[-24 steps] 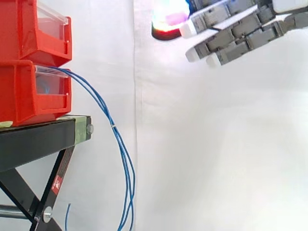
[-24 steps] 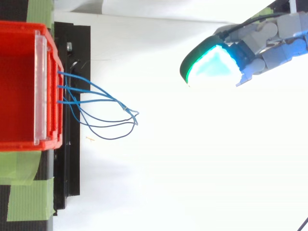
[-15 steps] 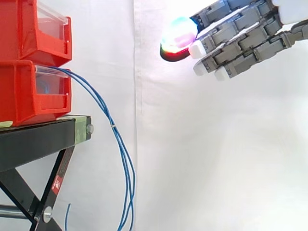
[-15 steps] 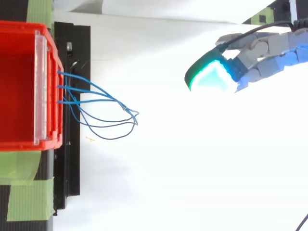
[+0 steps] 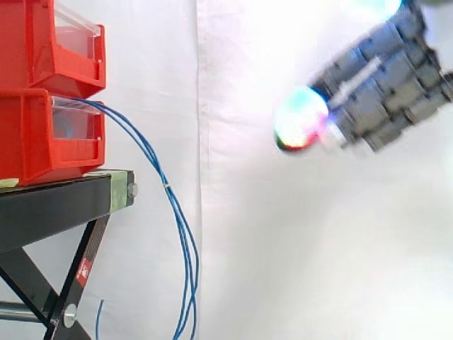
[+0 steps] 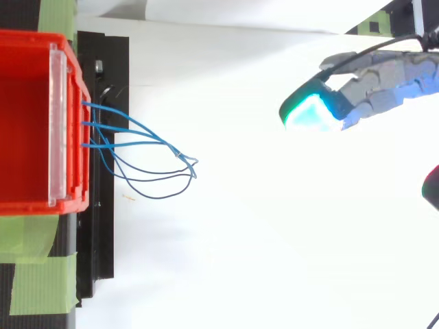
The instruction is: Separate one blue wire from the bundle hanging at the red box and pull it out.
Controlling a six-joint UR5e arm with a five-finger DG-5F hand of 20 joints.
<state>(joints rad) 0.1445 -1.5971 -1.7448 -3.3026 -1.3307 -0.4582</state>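
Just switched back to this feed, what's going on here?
The robot's hand hangs in the air with its fingers open and holding nothing, well to the right of the blue wires in the side view. The wires droop as one bundle from the lower red bin, over the edge of the black stand. None has been separated or pulled yet.

Hand (image 5: 393,79) hovers, fingers (image 6: 387,92) straight, angled down-left.

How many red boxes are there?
2. The lower red box sits on the black stand, with blue wires hanging from it. The upper red box is stacked on top. More could be hidden beyond the left edge.
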